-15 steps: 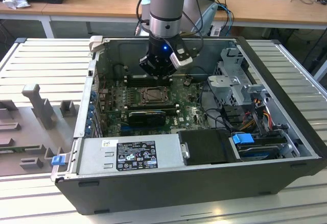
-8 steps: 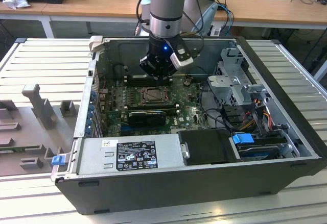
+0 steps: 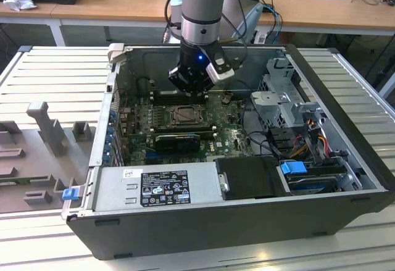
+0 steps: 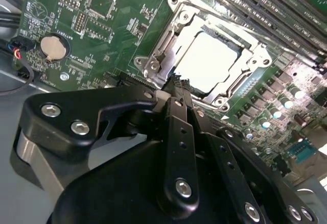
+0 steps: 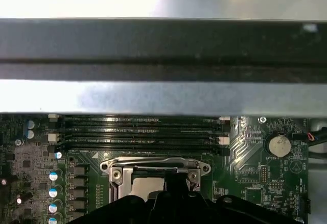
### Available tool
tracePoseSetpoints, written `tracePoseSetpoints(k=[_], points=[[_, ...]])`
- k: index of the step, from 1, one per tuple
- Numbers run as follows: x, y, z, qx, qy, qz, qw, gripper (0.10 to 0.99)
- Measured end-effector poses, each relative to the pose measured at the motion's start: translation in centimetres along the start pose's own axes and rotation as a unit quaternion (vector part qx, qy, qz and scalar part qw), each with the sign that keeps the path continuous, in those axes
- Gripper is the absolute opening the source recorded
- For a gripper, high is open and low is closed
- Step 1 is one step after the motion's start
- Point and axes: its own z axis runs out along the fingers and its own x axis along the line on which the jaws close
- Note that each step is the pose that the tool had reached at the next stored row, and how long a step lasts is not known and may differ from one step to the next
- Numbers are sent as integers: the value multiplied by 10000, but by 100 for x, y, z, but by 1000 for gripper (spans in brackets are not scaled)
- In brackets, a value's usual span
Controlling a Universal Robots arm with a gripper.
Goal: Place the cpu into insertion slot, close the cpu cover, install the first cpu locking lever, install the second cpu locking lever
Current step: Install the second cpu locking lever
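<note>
Silver cpu cover [image 4: 176, 40] beneath gripper [image 4: 179, 83], lettering unreadable

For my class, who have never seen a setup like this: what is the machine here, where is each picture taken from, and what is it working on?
The machine is a robot arm with a gripper, reaching down into an open computer case that lies on a metal table. The exterior view looks on from outside; both wrist views come from cameras riding on the arm. Inside the case is a green circuit board. On it sits the insertion slot, with the pale cpu already lying in it and the silver cpu cover framing it. The gripper's black fingers hang just over the slot's edge and appear to hold nothing.
</note>
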Motion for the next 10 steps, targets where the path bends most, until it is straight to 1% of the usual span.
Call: tracePoseSetpoints(k=[4,5,6,7,8,10], points=[[0,-62,-2,0,0,-1,10000,106],[1,-92,-3,0,0,-1,10000,106],[2,-186,-5,0,0,0,10000,106],[3,-205,-22,0,0,0,10000,106],[2,-204,-56,10,0,-1,10000,106],[3,-203,-91,21,0,-1,10000,106]])
